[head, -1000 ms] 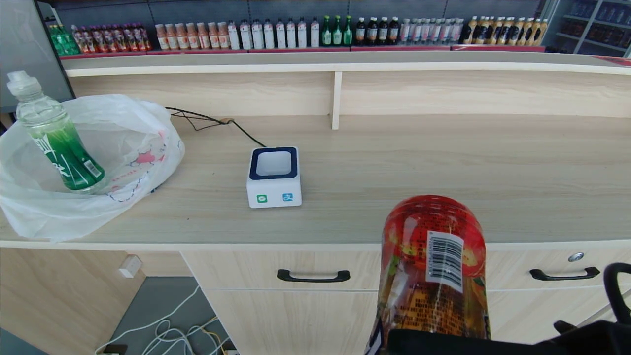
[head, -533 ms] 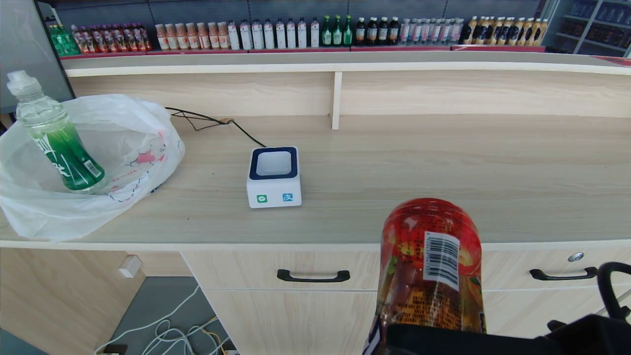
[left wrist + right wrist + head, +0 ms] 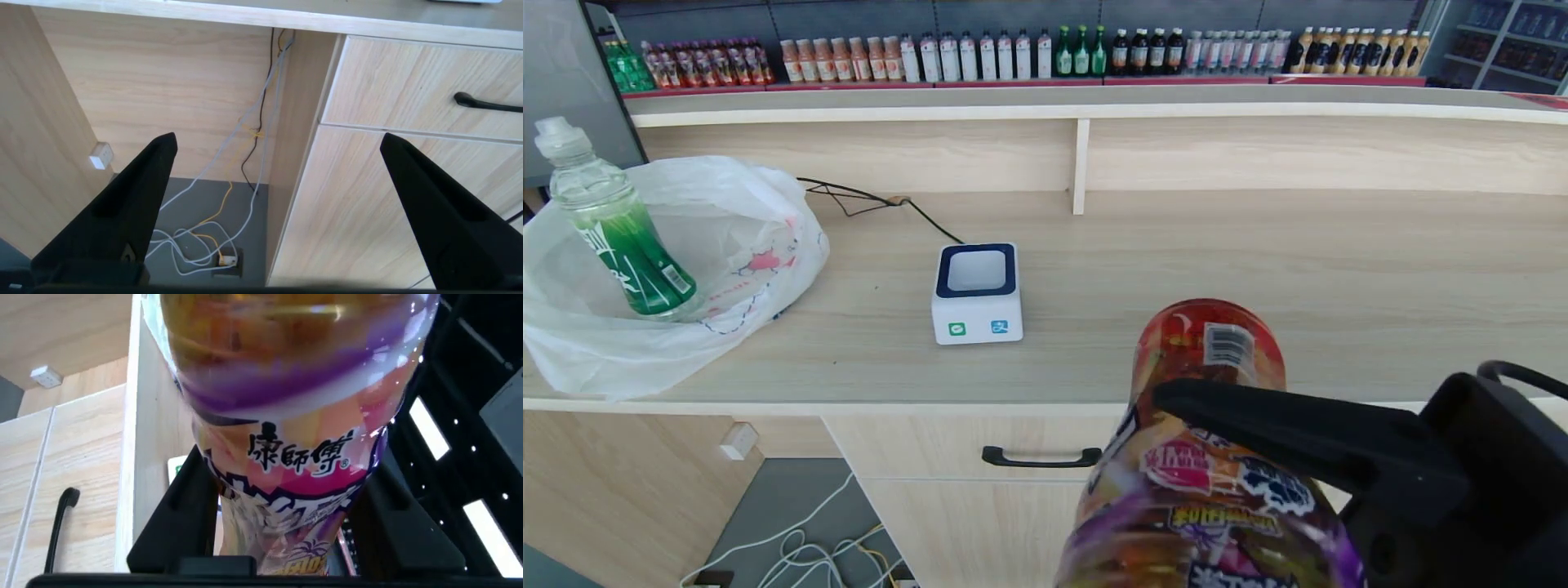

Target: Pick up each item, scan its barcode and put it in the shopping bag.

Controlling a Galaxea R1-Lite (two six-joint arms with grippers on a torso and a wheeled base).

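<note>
A bottle (image 3: 1205,457) is gripped by the right hand (image 3: 288,516), tilted, near the front of the counter (image 3: 1258,245), right of the scanner (image 3: 977,292); the left hand (image 3: 278,145) is held open before a drawer (image 3: 425,82).

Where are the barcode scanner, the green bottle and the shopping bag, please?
barcode scanner (image 3: 977,294): head view, near edge of its blue frame.
green bottle (image 3: 614,222): head view, on its green label.
shopping bag (image 3: 760,211): head view, on its bare wall toward the scanner.
</note>
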